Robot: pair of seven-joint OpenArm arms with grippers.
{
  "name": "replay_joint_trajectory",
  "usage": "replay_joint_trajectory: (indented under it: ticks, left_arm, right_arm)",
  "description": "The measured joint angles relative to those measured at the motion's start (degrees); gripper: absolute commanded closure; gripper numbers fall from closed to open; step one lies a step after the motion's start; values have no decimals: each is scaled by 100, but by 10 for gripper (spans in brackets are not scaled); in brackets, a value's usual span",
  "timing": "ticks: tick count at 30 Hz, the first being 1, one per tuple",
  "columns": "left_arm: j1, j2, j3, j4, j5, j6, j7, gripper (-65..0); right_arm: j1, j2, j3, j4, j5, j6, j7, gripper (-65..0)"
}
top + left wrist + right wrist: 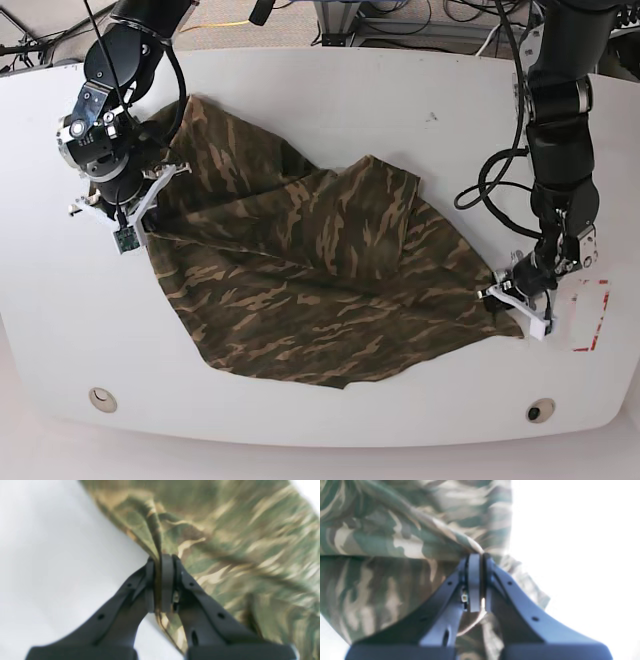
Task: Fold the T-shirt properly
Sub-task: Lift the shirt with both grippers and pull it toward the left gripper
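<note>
Left wrist view: your left tool (163, 562) is clamped tight on a pinch of the shirt (225, 530), with cloth running between the pads and a ridge rising from the tips. The rest spreads away ahead and to the tool's right; bare white surface (50, 542) lies to its left. The fabric bunches easily, so judge it thin, soft and light. It should drape and sag, not hold any shape.

Right wrist view: your right tool (477, 557) is likewise closed on a gathered bit of the shirt (382, 530). Creases radiate from the tips to the tool's left, and a loose flap hangs below the pinch. To its right is some cloth, then white surface (570, 555). The hold looks small, near an edge, so expect it may slip if you pull hard.

Base view: the shirt (300, 280) lies rumpled and diagonal across the surface (350, 90), stretched between the right tool (122, 205) and the left tool (510, 298), well apart at opposite ends. Which parts they hold, hem or sleeve, you cannot tell. For a clean fold, you would likely want corners or seams, where the cloth is doubled and grips better.
</note>
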Motion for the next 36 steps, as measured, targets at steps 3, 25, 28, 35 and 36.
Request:
replay_joint_trajectory:
  ticks: [3,25,28,35,36]
  left_arm:
    - [7,7,-225,188,-63,-2,-42,-8]
    - [186,-4,-2057,2356,-52,-9,1515,-10]
    - [122,-11,-2127,2739,-127,-59,1602,-10]
    - [-168,-107,-2177,3462,31,20,1659,-11]
    - [-227,-125,-2177,3576,44,20,1665,-11]
  right_arm:
    - [273,13,-9,-4,4,0,13,0]
    - [2688,745,-68,-929,184,61,-546,0]
    - [3171,911,-63,-1255,190,70,-579,0]
    - [4280,1263,-52,-1869,-7,9,-640,0]
    - [4435,1316,-35,-1928,-39,4,-645,0]
